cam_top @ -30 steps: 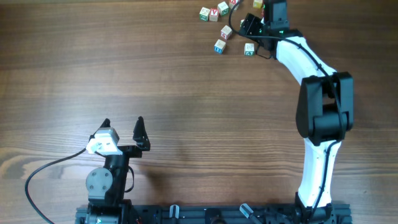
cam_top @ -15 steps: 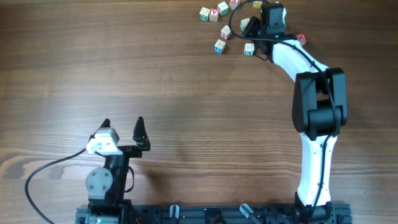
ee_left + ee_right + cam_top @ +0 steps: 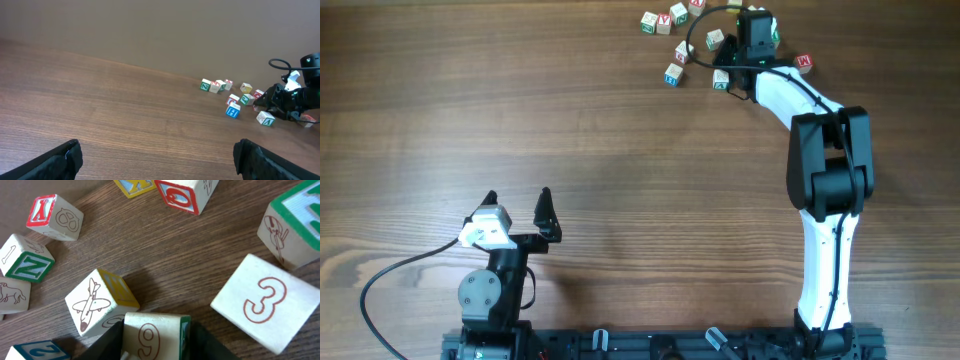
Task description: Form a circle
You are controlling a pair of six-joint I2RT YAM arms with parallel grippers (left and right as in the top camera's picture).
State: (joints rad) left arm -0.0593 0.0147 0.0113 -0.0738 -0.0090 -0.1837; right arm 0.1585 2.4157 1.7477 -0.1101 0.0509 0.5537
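Currently the right gripper [image 3: 156,345] is down among the loose letter cubes, one finger on each side of the 9 cube [image 3: 149,330]. In the wrist view both fingers sit close against its flat flanks, but I cannot tell whether they are truly clamped on it or only bracketing it. Taking it by two opposite faces makes sense to me, since a square hold should keep it from twisting.

The airplane cube [image 3: 97,302] sits just beside one finger, and the 3 cube [image 3: 260,302] lies near the other, slightly ahead of the tips. With so little room on either side, I would expect a neighbour to get nudged if the lift is not straight.

The circle [image 3: 664,20] is so far only four cubes pressed together, hardly a ring. It lies well off to this gripper's left, beyond a few strays, on the wooden table [image 3: 620,150]. I take the 9 cube as meant for it.

The left gripper [image 3: 517,194] is parked near its base with its jaws spread wide and nothing between them. It is far from every cube — sensibly out of the way, as the whole job lies within the other arm's reach.
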